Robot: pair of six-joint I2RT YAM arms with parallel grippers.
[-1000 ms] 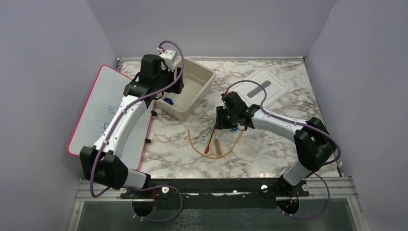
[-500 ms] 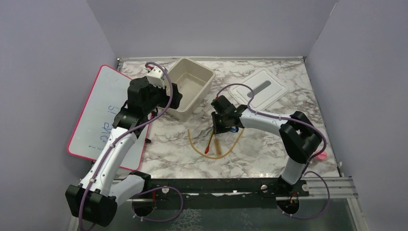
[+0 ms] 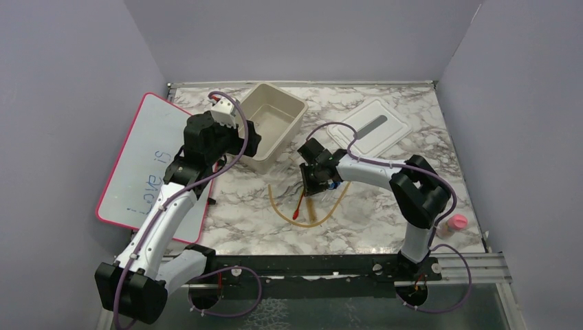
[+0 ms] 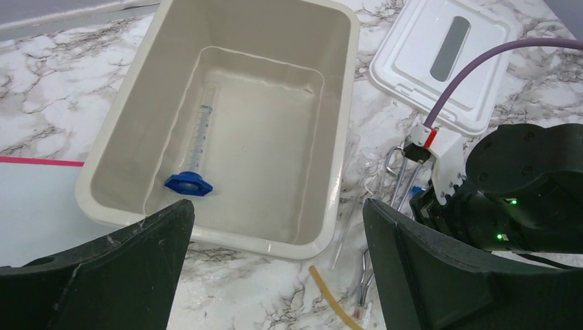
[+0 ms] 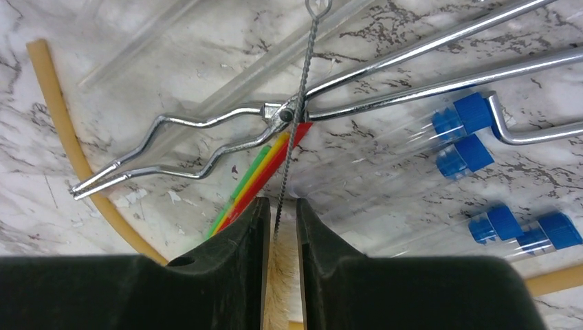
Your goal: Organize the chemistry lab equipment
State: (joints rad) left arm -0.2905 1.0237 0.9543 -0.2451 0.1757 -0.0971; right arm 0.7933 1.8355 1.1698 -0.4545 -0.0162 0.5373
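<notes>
Seen from above, the left pincer (image 3: 250,138) hangs over the near-left rim of the beige tub (image 3: 297,108); whether it is open cannot be read from here. The right pincer (image 3: 314,182) is down at the desk (image 3: 385,206), in the loose pile. The curved amber rubber tube (image 3: 277,210) loops just behind it, toward the arm bases, with the red-tipped dropper (image 3: 299,205) inside the loop. The white lid (image 3: 375,127) lies beyond it to the right, off the tub.

In the left wrist view, that pincer's jaws stand wide apart and hold nothing. The tub sits straight ahead of it, and only the blue-based vial (image 4: 194,155) lies on its floor. The metal tongs (image 4: 397,170) lie to the pincer's right, outside the tub.

In the right wrist view, the pincer is closing on the tan bristle brush (image 5: 278,297). The bristles sit between its fingers and the twisted wire stem runs out ahead. The tongs cross that stem just ahead. To the right lie the clear tubes (image 5: 371,179) with tiny blue caps (image 5: 467,134), and the amber tube runs off to the left.

By this showing the job is barely begun. One piece is stowed, the brush is the piece about to be gripped, and the tongs, tubes, dropper and amber tube are not yet in the tub.
</notes>
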